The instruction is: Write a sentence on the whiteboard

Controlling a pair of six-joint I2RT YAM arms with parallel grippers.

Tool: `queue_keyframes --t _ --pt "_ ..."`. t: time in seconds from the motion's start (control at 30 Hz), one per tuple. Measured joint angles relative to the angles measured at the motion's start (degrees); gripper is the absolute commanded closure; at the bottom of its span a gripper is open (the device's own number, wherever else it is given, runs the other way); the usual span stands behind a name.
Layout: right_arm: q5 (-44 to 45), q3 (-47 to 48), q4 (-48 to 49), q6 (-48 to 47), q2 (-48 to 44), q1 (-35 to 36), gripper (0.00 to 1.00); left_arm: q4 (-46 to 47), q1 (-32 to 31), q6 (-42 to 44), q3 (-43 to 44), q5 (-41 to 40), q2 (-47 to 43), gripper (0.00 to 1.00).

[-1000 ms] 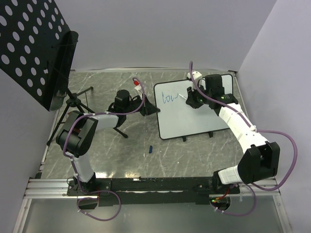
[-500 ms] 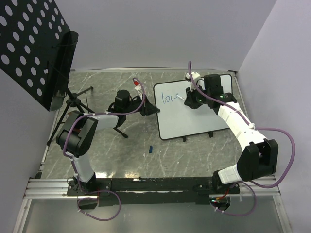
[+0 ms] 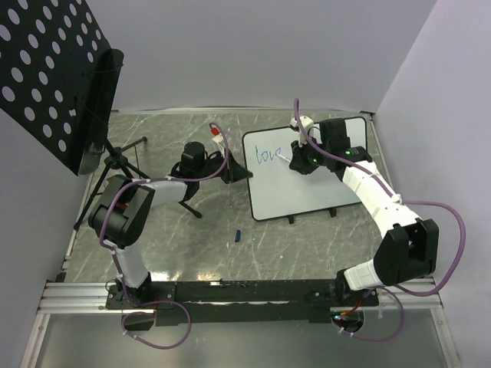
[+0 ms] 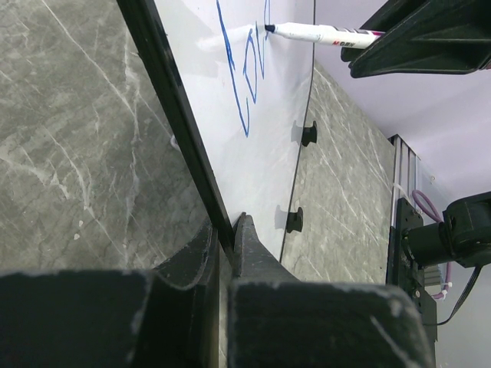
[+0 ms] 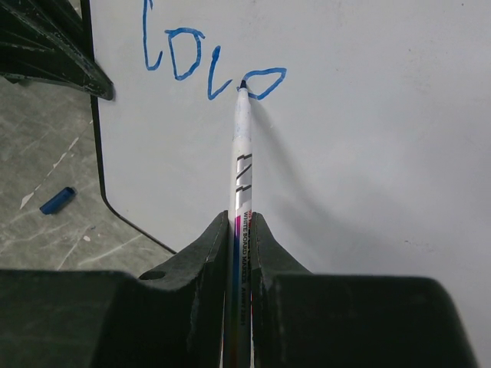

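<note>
Now the glossy white rectangular whiteboard with a thin black rim [image 3: 307, 188] lies on the far right part of the grey marble-patterned desk [image 3: 176, 245], a little turned against the desk's edges. The left pincer [image 4: 226, 230] is clenched on the middle of the board's left edge, and the black rim passes between its two fingers. The right pincer [image 5: 242, 222] is clenched around a slim white marker pen with a blue tip [image 5: 242, 146]. The tip touches the board at the last letter of the blue handwritten sentence [image 5: 207, 65], which so far reads roughly "love", in one line near the board's far left corner. A small blue marker cap [image 3: 238, 235] lies on the desk near the board's near left corner, apart from it. A black perforated panel on a stand [image 3: 46, 77] is at the desk's far left corner.
</note>
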Motion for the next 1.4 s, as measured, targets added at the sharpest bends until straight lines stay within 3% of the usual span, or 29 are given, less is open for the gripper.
queue_keyframes --t 1.4 --pt "-0.7 -1.8 -1.6 -0.5 -2.8 -3.2 1.00 0.2 -0.2 0.0 0.0 -0.3 0.0 0.99"
